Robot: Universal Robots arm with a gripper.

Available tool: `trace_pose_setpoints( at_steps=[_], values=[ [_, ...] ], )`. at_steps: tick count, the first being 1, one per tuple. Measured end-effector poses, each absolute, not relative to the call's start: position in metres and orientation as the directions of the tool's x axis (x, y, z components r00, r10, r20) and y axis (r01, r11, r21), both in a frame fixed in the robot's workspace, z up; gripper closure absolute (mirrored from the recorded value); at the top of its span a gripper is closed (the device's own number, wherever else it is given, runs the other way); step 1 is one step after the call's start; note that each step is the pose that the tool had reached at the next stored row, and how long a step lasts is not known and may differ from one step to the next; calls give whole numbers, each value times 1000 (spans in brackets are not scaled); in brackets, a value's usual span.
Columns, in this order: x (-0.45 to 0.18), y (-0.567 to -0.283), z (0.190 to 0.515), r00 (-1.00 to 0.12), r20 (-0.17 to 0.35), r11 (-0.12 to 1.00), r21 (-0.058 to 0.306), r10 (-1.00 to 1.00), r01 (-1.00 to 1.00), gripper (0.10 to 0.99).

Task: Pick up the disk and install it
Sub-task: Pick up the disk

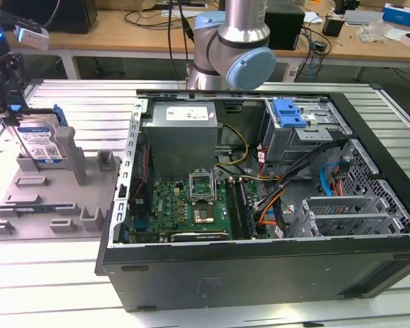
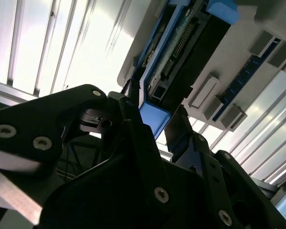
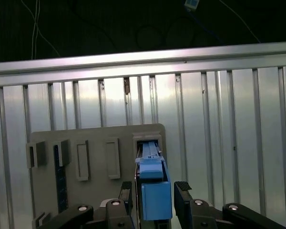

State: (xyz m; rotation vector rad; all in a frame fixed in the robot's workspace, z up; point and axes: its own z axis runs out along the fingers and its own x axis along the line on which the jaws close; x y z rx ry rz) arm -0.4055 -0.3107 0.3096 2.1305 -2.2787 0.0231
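open ribbed tabletop (image 1: 48, 273) is seen around the grey fixture (image 1: 89, 191) at the exterior view's left, where the disk (image 1: 39, 143), silver with a white-and-blue label and a blue bracket, is stood on edge. its blue upper edge is closely flanked by the jaws of the gripper (image 3: 155, 191); whether it is clamped cannot be told. the open computer case (image 1: 260, 273) is set just beside the fixture, toward the exterior view's right.

Probably a robotics lab: an opened computer case (image 1: 260, 277) on a slatted metal table (image 1: 48, 287), cable-strewn wooden benches (image 1: 123, 31) behind.
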Motion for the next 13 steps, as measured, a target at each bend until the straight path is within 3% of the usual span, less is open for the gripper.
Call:
trace_pose_setpoints(
  at_steps=[13],
  values=[
    [-406,-311,301,-67,26,67,4,-997,-998,604]
  ],
)
